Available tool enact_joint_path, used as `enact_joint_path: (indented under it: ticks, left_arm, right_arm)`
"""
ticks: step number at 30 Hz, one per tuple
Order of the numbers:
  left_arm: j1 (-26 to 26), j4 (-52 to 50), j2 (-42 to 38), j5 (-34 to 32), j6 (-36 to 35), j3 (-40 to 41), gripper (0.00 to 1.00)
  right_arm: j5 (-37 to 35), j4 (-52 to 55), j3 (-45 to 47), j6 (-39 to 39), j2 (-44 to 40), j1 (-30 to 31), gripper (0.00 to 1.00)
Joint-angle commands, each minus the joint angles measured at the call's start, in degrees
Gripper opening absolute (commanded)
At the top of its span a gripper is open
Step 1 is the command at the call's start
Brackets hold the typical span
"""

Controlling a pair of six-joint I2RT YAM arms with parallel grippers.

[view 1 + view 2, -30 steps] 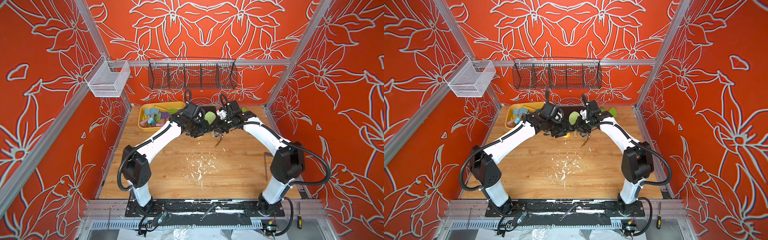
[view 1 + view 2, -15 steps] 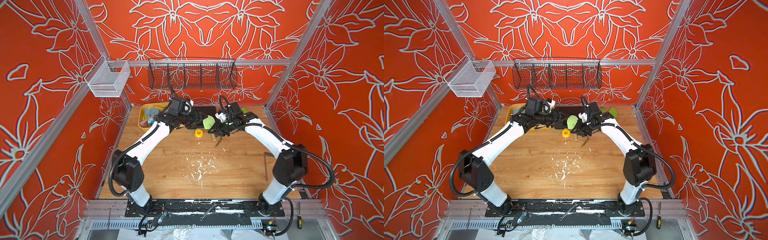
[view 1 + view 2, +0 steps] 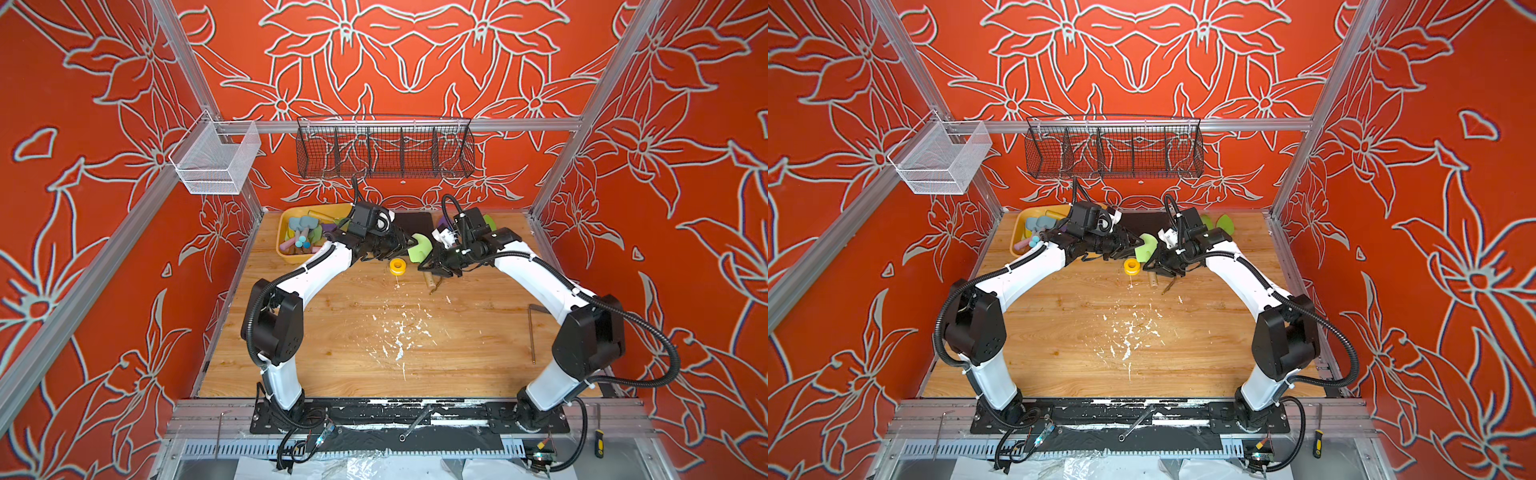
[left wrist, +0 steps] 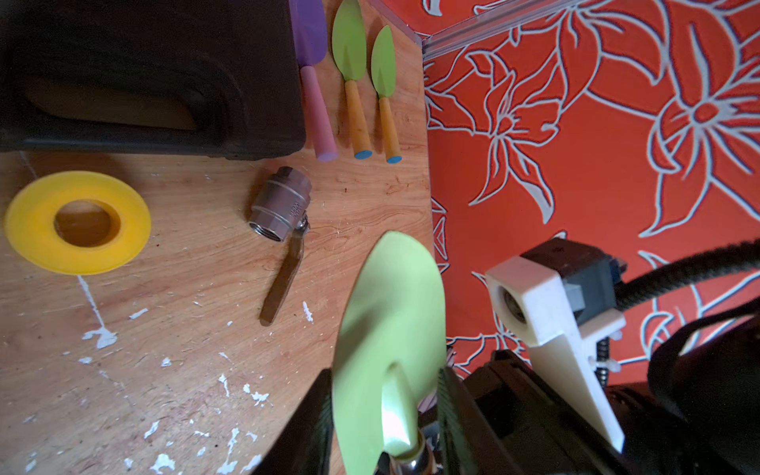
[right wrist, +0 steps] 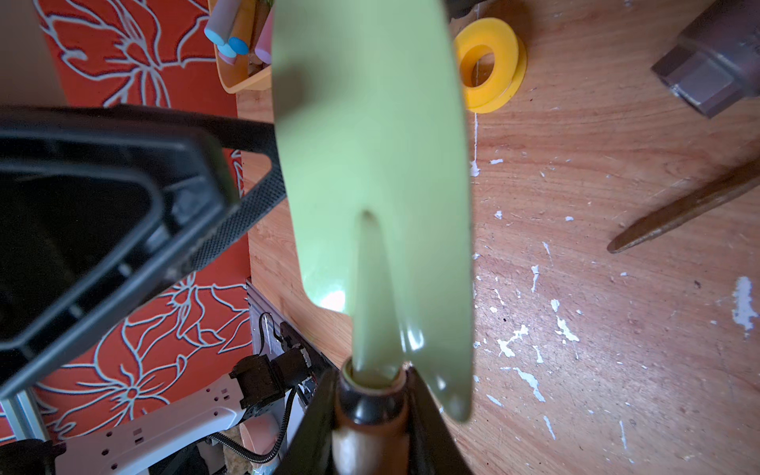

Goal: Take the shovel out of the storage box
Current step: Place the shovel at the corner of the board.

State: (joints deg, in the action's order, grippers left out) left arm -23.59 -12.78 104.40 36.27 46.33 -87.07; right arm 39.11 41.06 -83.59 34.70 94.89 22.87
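Pale green with a wooden handle, the shovel (image 3: 417, 249) is out of the yellow storage box (image 3: 284, 249) and well apart from it, on the side toward the right arm. It is held up over the wooden tabletop (image 3: 374, 353), with no part of it over the box rim.

The right gripper (image 5: 370, 382) has its jaws pressed on the dark collar where the handle meets the blade, so it carries the shovel. The left gripper (image 4: 384, 372) reaches in from the box side, and its fingers (image 4: 323, 411) stand on either side of the lower blade. I cannot tell whether they press on the blade's edges or only flank them.

Further from the storage box than the left gripper, a yellow ring (image 3: 397, 266) lies on the tabletop just below the shovel. Several pastel-handled tools (image 3: 300, 239) lie inside the box.

I judge the main step done, since the shovel is clear of the box. What is left looks small: settle which gripper keeps it, then lower it to a bare stretch of tabletop away from the box and let go.
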Motion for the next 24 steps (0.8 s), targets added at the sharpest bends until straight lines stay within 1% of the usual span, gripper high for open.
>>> enact_joint_path:
  ticks: [1, 2, 5, 7, 12, 13, 14, 15, 18, 21, 24]
  left_arm:
    - [-0.6, 3.0, 1.8, 2.4, 0.3, 0.3, 0.38]
    - [-0.7, 3.0, 2.0, 2.6, 0.3, 0.4, 0.36]
    - [-0.8, 3.6, 2.2, 2.8, 0.7, 1.7, 0.25]
    - [-0.8, 4.3, 2.1, 2.8, 1.0, 2.4, 0.22]
    - [-0.8, 3.5, 2.1, 2.4, 0.3, 2.0, 0.02]
    - [-0.8, 3.4, 2.0, 2.0, 0.3, 1.9, 0.00]
    - [-0.7, 3.2, 1.8, 1.5, 0.2, 1.9, 0.00]
    - [-0.7, 2.9, 1.5, 0.8, 0.3, 1.8, 0.00]
    - [-0.5, 2.5, 0.7, -1.8, 0.8, 2.1, 0.00]
    - [-0.5, 2.2, 0.0, -4.4, 1.0, 2.3, 0.00]
    - [-0.5, 2.1, -0.1, -5.2, 1.1, 2.1, 0.00]
  right_arm:
    - [1.7, -0.9, 0.8, -0.3, -1.5, 0.2, 0.00]
    - [1.8, -0.9, 0.7, -0.3, -1.5, 0.2, 0.00]
    - [1.8, -0.9, 0.5, -0.3, -1.2, 0.2, 0.00]
    - [2.1, -0.9, 0.4, -0.2, -0.9, 0.2, 0.00]
    - [1.8, -0.2, 0.3, -0.5, -0.7, 0.2, 0.00]
    - [1.6, 0.2, 0.1, -0.5, -0.7, 0.2, 0.00]
    - [1.1, 0.8, 0.1, -0.7, -0.8, 0.2, 0.03]
    - [0.3, 1.5, 0.1, -0.8, -1.0, 0.2, 0.10]
    - [-2.7, 5.1, -0.4, -1.9, -1.0, 0.2, 0.25]
    - [-4.9, 7.5, -0.4, -2.6, -1.2, 0.3, 0.35]
    - [-5.5, 7.7, 0.3, -2.9, -1.7, 0.8, 0.43]
